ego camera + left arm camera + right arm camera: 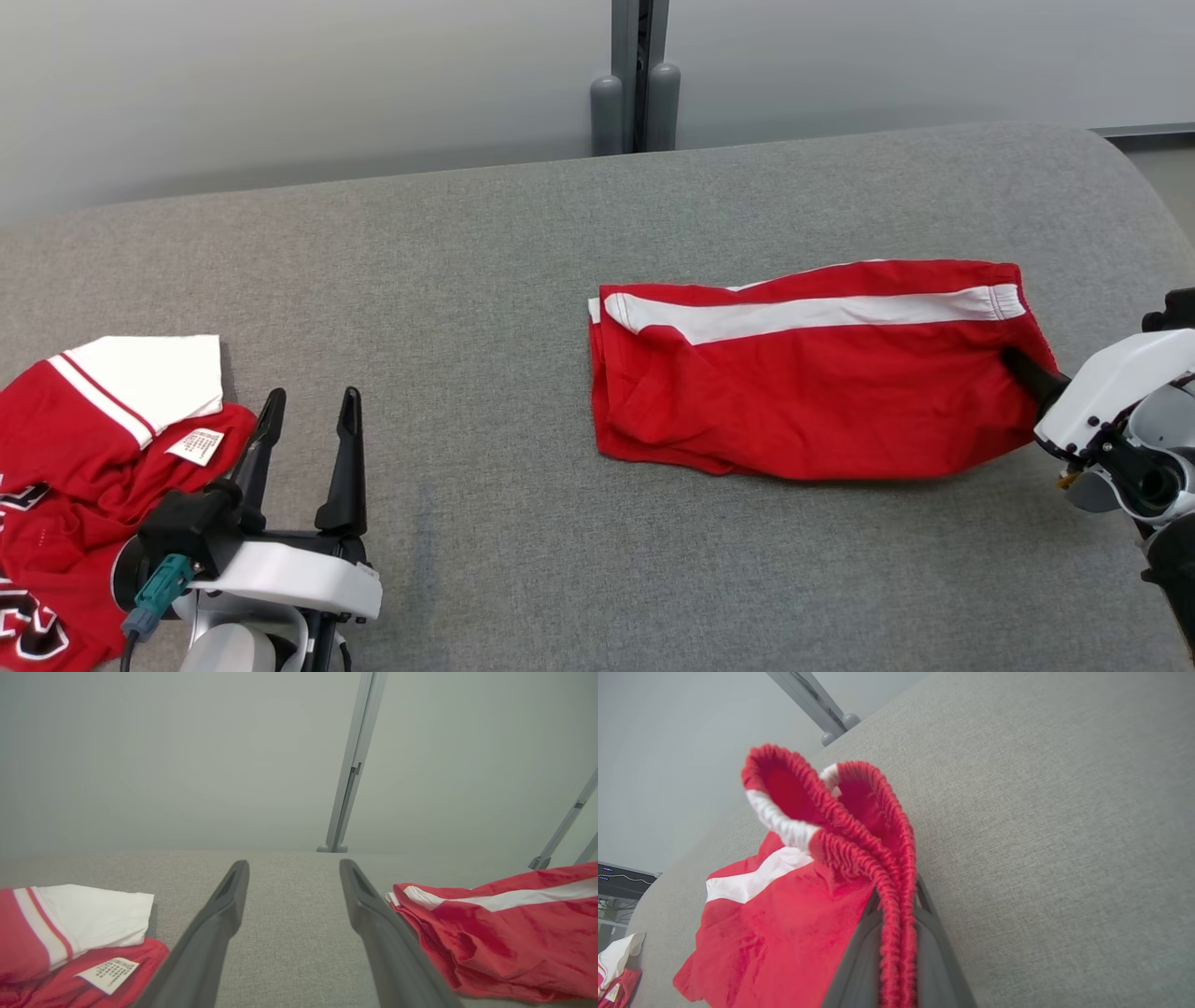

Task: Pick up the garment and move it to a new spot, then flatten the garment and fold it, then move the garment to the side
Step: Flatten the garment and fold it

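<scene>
The garment, red shorts with a white side stripe, lies folded lengthwise on the grey cushion, waistband to the right. My right gripper is shut on the ribbed elastic waistband, which bunches up between its dark fingers. The shorts spread away from it to the left. My left gripper stands open at the lower left, nothing between its fingers; the shorts' hem end lies just to its right.
A second red and white jersey with a white label lies crumpled at the left edge, beside and below the left gripper; it shows again as the jersey. A grey post stands behind the cushion. The cushion's right edge curves off near my right arm.
</scene>
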You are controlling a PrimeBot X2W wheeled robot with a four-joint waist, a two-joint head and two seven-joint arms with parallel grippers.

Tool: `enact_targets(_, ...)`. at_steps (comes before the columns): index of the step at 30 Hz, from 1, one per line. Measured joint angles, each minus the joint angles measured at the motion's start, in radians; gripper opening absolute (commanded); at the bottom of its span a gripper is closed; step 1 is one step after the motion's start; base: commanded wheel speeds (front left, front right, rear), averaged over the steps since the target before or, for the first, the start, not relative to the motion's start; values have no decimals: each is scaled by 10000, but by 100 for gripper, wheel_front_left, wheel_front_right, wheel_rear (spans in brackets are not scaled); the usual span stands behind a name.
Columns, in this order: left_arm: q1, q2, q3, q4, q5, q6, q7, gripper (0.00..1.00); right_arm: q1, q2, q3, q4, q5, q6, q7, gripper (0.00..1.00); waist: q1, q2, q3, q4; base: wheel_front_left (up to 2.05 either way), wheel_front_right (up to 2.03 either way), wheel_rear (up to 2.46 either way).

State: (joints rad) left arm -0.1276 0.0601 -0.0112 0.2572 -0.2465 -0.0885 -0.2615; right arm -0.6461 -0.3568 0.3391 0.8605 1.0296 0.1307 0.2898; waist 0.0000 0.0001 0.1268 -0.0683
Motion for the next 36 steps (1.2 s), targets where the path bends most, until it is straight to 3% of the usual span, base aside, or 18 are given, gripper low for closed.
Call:
enact_targets(7,-1,-10,-151,96,6,-88,0,100,1,100,-314,-376,242,-2,349,0,0,0,-132,7,0,0,0)
enact_targets(19,8,-40,-337,399,-17,-159,0,100,213,1440,-1239,-1338,2288,-2,2211,0,0,0,-282,852,0,0,0)
enact_targets(28,1,-54,-387,464,-90,-159,0,100,-72,2274,-1542,-775,2445,-2,2178,0,0,0,-195,1602,0,0,0)
enact_targets(35,-37,-67,-433,516,-94,-159,0,100,-301,2497,-1448,-86,2138,-4,1833,0,0,0,-46,1994,0,0,0)
enact_targets(36,-39,-69,-430,525,-94,-159,0,100,-355,2510,-1425,63,2061,-4,1816,7,0,0,-24,2028,0,0,0)
